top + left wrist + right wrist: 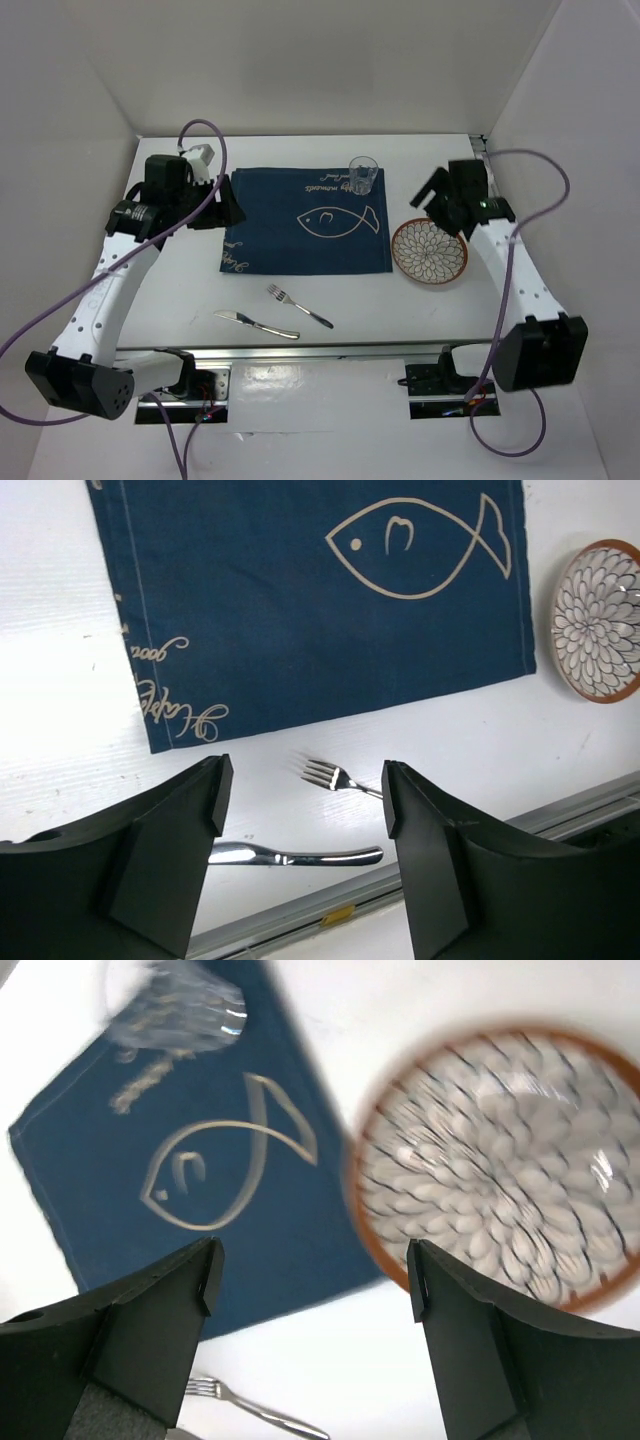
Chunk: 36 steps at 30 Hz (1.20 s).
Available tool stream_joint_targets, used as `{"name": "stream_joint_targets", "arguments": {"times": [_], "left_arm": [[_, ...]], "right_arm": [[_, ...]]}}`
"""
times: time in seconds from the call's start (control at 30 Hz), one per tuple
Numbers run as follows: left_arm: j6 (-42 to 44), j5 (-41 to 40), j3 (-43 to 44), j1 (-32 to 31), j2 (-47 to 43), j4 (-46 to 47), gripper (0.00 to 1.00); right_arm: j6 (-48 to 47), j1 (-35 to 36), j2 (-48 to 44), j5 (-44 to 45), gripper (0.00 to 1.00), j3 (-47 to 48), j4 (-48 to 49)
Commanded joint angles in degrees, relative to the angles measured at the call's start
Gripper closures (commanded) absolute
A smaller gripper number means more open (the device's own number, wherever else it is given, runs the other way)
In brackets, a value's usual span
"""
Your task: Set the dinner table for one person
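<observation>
1. Dinner table (400, 310): this white tabletop spreads under both of your arms and carries everything. I judge the setting roughly half done.
2. Placemat (305, 220): the navy cloth with the fish outline lies flat. Your left gripper (226, 205) hovers above its left edge, and the cloth fills the field ahead of that gripper in the left wrist view (300, 610). This part looks finished.
3. Plate (430, 251): the flower-patterned plate with the brown rim sits on bare tabletop just off the placemat's right edge. It is directly below and slightly nearward of your right gripper (432, 195). That gripper is spread wide and empty, and the plate (500, 1160) shows blurred beyond its right finger. It has yet to go onto the placemat, which is probably your next job.
4. Knife (256, 324): it lies askew on bare tabletop, nearward of your left gripper (305, 780) and partly hidden behind its left finger. This gripper is also spread and holds nothing.
5. Fork (298, 305): it lies askew just right of the knife, and its tines show between your left gripper's fingers (322, 774). Both pieces need laying beside the plate's eventual place.
6. Glass (362, 176): it stands upright on the placemat's far right corner, just left of your right gripper. It looks placed already.
</observation>
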Motion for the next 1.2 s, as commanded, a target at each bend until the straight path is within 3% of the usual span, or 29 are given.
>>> {"name": "stream_joint_targets", "arguments": {"times": [0.0, 0.1, 0.33, 0.63, 0.93, 1.17], "left_arm": [[-0.43, 3.58, 1.00, -0.17, -1.38, 1.27, 0.21], [-0.43, 3.58, 1.00, -0.17, -1.91, 0.75, 0.21], [0.10, 4.81, 1.00, -0.70, -2.44, 0.22, 0.21], [0.10, 5.95, -0.14, -0.70, -3.49, 0.22, 0.21], [0.10, 6.48, 0.30, -0.70, -2.44, -0.31, 0.22], [0.10, 7.01, -1.02, -0.70, -1.91, -0.31, 0.22]], "right_arm": [[11.37, -3.11, -7.21, -4.66, 0.14, -18.35, 3.53], [17.44, -3.11, -17.74, -5.72, 0.14, -28.06, 2.92], [23.96, -7.94, -23.93, -7.11, 0.14, -38.10, 4.76], [26.68, -13.74, -18.41, -8.44, 0.14, -42.24, 12.32], [27.30, -15.07, -13.83, -10.38, 0.17, -46.01, 18.65], [26.68, -15.07, -9.17, -11.17, 0.28, -48.92, 25.33]]}}
